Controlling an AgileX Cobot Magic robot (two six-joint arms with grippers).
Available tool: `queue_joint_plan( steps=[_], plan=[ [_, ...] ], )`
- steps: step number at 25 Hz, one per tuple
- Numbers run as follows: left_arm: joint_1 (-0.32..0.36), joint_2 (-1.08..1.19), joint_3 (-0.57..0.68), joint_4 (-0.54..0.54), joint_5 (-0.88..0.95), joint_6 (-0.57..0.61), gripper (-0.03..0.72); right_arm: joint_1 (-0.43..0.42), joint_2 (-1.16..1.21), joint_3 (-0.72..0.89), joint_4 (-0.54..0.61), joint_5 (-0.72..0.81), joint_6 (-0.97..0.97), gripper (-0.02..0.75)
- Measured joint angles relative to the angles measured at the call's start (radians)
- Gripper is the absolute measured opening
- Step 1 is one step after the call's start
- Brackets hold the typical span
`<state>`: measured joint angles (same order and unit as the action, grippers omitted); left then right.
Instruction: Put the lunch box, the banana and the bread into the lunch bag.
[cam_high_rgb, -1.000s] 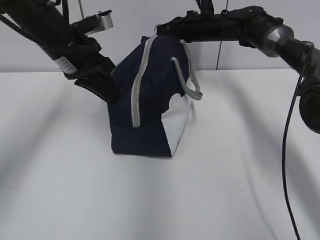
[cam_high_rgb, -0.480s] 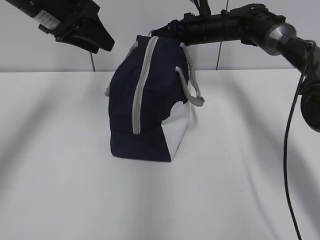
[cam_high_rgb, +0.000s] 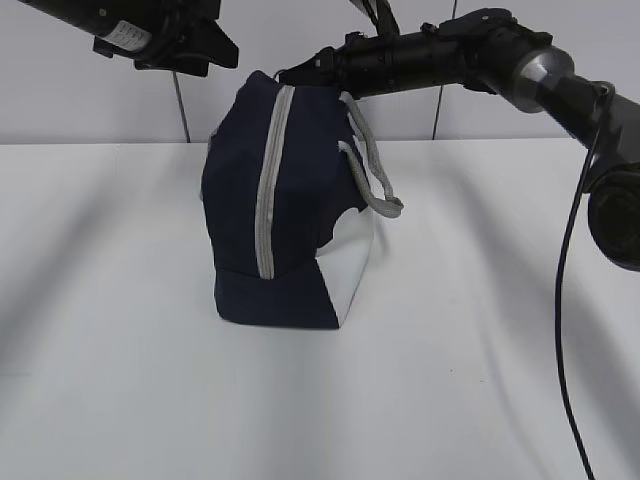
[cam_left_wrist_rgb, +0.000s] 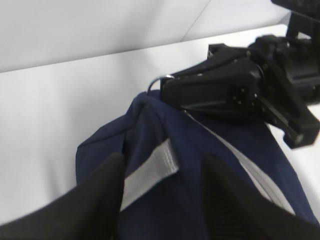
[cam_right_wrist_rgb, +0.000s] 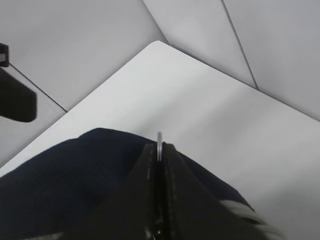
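- The lunch bag (cam_high_rgb: 285, 205) stands zipped on the tabletop (cam_high_rgb: 120, 380); none of the food shows, so packing looks finished.
- My right hand (cam_right_wrist_rgb: 159, 150) stays clamped on the ring pull (cam_right_wrist_rgb: 159, 140) at the bag's top.
- My left hand (cam_left_wrist_rgb: 165, 200) has let go, lifted clear, fingers (cam_left_wrist_rgb: 97, 197) apart above the bag.

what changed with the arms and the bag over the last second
The left gripper let go of the lunch bag, opened, and lifted away to the upper left. The bag shifted slightly left and now stands more upright. The right gripper stayed shut on the metal ring pull at the bag's top, and the zipper remains closed.
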<state>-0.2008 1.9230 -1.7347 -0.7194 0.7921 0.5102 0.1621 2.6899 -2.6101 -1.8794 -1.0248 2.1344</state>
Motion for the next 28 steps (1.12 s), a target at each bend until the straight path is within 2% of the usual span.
queue_joint_plan(
  steps=[6, 18, 21, 24, 28],
  plan=[
    [0.001, 0.067, 0.000, -0.130, -0.108, 0.001, 0.369, 0.002, 0.000, 0.000, 0.000, 0.002, 0.002, -0.016],
    [0.001, 0.152, 0.000, -0.364, -0.139, 0.080, 0.372, 0.003, 0.000, 0.000, 0.000, 0.014, 0.000, -0.016],
    [0.001, 0.162, 0.000, -0.386, -0.132, 0.086, 0.369, 0.003, 0.000, 0.000, 0.000, 0.019, 0.000, -0.016],
    [0.001, 0.162, 0.000, -0.400, -0.130, 0.087, 0.330, 0.003, 0.000, 0.000, 0.000, 0.022, -0.002, -0.016],
    [0.000, 0.162, 0.000, -0.406, -0.121, 0.087, 0.210, 0.003, 0.000, 0.000, 0.000, 0.022, -0.004, -0.016]
  ],
)
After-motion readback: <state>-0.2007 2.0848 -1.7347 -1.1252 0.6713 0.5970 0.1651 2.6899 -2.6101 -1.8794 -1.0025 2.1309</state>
